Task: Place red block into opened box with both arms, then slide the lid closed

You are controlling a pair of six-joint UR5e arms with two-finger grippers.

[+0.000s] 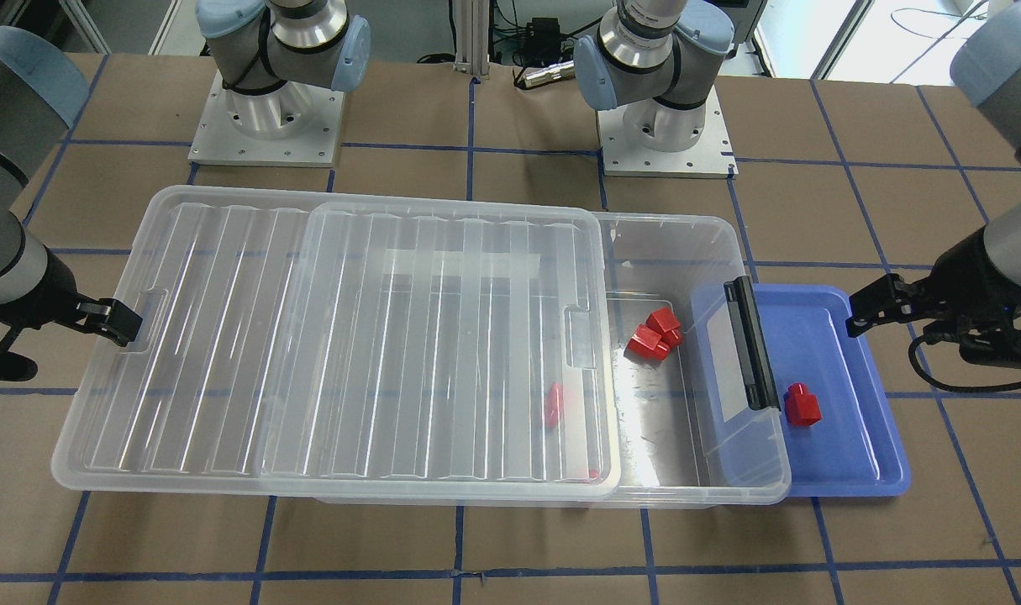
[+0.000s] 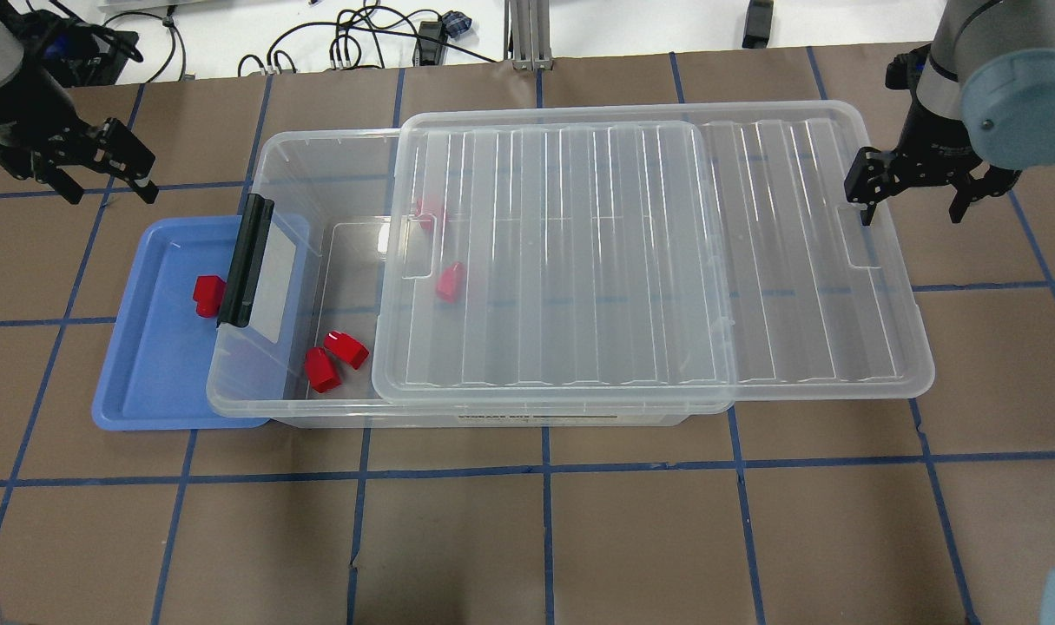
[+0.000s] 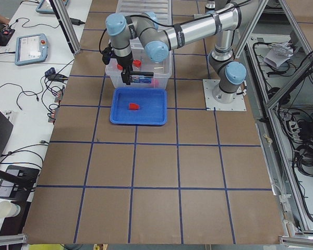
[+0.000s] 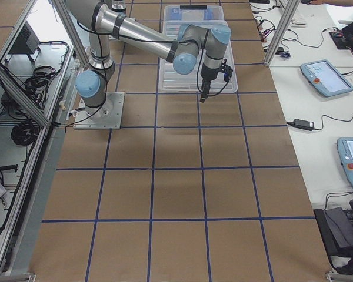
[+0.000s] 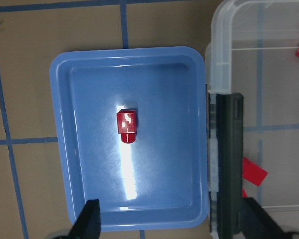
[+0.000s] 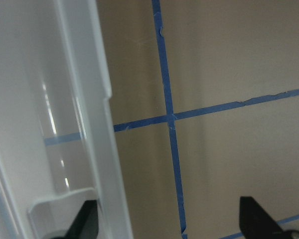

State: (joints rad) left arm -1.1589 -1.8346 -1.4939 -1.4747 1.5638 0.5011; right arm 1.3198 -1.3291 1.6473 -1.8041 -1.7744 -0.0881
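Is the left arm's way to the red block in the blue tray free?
Probably yes: the red block lies alone, uncovered, in the blue tray, the left gripper open above; only the black latch bar sits close.

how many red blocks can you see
5 blocks: one in the tray, two in the box's open end, two blurred under the lid. More may hide there.

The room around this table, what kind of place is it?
Most likely a robotics lab or test cell. A left arm and a right arm are bolted to a table gridded with blue tape. Metal framing lines one side, and control tablets lie on a side bench.
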